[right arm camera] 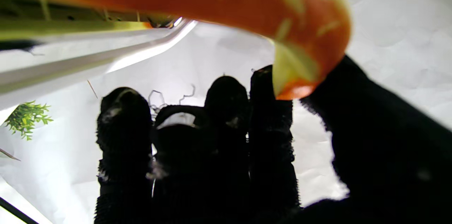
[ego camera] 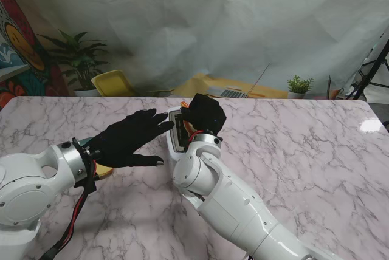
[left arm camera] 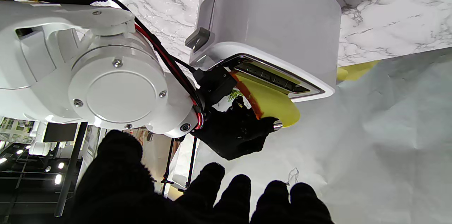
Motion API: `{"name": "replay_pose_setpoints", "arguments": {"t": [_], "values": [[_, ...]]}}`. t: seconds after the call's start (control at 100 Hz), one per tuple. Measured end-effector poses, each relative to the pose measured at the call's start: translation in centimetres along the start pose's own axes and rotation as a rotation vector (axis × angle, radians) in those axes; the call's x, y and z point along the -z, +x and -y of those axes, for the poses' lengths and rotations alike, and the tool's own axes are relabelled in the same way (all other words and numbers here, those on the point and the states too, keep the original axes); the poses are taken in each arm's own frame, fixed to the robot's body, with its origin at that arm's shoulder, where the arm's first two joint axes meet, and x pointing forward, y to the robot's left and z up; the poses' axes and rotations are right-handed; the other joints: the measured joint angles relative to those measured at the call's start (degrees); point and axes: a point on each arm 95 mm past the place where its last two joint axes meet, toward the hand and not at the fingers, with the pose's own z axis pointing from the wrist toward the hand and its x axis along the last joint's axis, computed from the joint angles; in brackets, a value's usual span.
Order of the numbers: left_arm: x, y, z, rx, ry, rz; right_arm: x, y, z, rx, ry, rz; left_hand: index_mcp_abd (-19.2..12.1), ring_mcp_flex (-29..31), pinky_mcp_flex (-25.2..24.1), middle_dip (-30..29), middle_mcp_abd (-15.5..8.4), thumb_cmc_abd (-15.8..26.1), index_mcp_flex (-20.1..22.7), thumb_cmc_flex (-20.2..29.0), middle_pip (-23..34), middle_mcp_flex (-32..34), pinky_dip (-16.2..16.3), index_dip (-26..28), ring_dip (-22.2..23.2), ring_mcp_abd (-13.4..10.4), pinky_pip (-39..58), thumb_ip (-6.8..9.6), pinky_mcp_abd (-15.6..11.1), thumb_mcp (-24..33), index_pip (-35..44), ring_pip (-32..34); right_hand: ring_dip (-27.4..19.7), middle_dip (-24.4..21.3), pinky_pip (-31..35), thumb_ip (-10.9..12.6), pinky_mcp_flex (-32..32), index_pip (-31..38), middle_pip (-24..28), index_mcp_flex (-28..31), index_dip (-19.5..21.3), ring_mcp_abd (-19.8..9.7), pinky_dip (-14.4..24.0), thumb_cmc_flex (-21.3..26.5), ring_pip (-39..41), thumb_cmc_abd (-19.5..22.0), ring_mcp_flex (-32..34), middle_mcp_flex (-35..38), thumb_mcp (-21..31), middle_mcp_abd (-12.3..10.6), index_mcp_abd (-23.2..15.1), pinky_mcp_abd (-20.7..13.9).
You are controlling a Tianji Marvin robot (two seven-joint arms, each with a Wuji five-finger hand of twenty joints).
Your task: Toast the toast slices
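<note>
a: from the stand, the right hand [ego camera: 204, 114] in its black glove sits over the white plastic toaster [ego camera: 176, 131] on the marble tabletop [ego camera: 292, 150]; the left hand [ego camera: 130, 138] hovers beside it, fingers spread, holding nothing.

b: left wrist view: the yellow toast slice with its orange crust [left arm camera: 270, 102] is pinched, half into the slot.

a: right wrist view: the slice spans the top of the frame, blurred. i'd keep it upright, lower it straight, and let go only once it's seated.
</note>
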Motion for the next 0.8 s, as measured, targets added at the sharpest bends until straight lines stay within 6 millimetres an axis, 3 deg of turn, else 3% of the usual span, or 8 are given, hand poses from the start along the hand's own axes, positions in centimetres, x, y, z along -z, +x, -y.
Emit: {"name": "replay_pose_setpoints", "arguments": {"t": [0.3, 0.8], "values": [[-0.3, 0.2, 0.0, -0.002, 0.006, -0.008, 0.5, -0.5, -1.3, 0.033, 0.028, 0.047, 0.0, 0.0, 0.0, 0.0, 0.0, 0.0, 0.0, 0.6, 0.0, 0.0, 0.0, 0.0, 0.0, 0.0, 0.0, 0.0, 0.0, 0.0, 0.0, 0.0, -2.2, 1.8, 0.0, 1.7, -2.2, 0.7, 0.3, -0.6, 4.6, 0.2, 0.0, -5.6, -6.2, 4.7, 0.0, -3.0, -4.5, -0.2, -1.4, 2.1], [-0.5, 0.4, 0.1, -0.007, 0.018, -0.011, 1.7, -1.2, -2.2, 0.036, 0.059, 0.117, 0.0, 0.0, 0.0, 0.0, 0.0, 0.0, 0.0, 0.6, 0.0, 0.0, 0.0, 0.0, 0.0, 0.0, 0.0, 0.0, 0.0, 0.0, 0.0, 0.0, -2.7, 2.0, 0.0, 2.2, -2.4, 0.7, 0.3, -0.6, 5.2, 0.7, 0.0, -5.6, -7.0, 5.1, 0.0, -3.4, -4.5, 0.2, -1.4, 2.3]]}}
